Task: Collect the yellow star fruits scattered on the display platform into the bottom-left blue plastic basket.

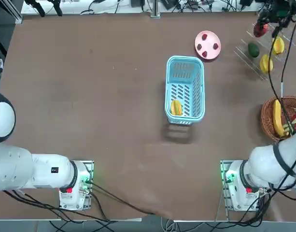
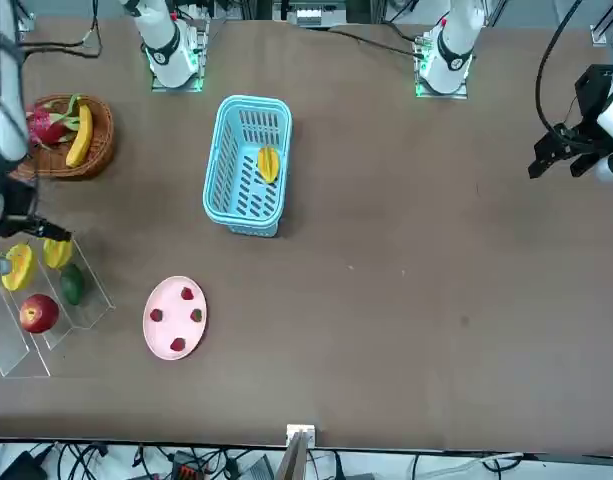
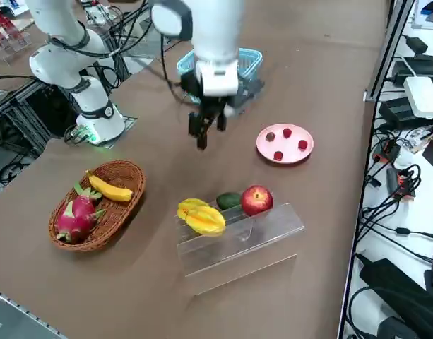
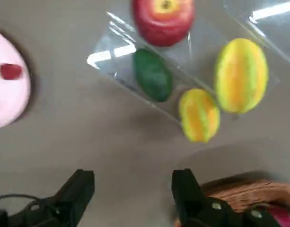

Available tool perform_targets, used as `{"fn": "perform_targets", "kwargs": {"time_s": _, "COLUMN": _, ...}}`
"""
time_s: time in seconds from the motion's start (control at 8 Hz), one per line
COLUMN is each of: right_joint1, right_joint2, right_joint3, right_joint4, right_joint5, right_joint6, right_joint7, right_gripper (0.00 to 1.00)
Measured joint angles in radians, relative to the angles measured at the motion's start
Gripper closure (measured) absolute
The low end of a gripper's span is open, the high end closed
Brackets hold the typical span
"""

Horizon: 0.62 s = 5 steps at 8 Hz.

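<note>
Brown table [image 1: 90, 96]: star fruits [image 4: 199, 115] on platform [image 4: 116, 61], beyond spread, empty fingers [image 4: 83, 189].

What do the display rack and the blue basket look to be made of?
Display platform: clear glossy plastic or acrylic, apparently; the table shows through and its edges glint. Blue plastic basket: moulded plastic with a smooth, light blue finish, slotted sides and rounded corners.

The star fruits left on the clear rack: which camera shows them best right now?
The right wrist view: both star fruits lie large and unobstructed on the display platform, beyond the open right gripper. The right side view overlaps them; top and front show them small at the edge.
</note>
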Motion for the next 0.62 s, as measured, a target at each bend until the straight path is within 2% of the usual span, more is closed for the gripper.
{"fn": "perform_targets", "kwargs": {"time_s": 0.38, "right_joint1": -0.142, "right_joint2": 0.099, "right_joint3": 0.000, "right_joint4": 0.084, "right_joint5": -0.002, "right_joint6": 0.008, "right_joint7": -0.271, "right_gripper": 0.01}}
{"fn": "perform_targets", "kwargs": {"time_s": 0.62, "right_joint1": -0.186, "right_joint2": 0.148, "right_joint3": 0.001, "right_joint4": 0.140, "right_joint5": -0.002, "right_joint6": 0.058, "right_joint7": -0.339, "right_gripper": 0.01}}
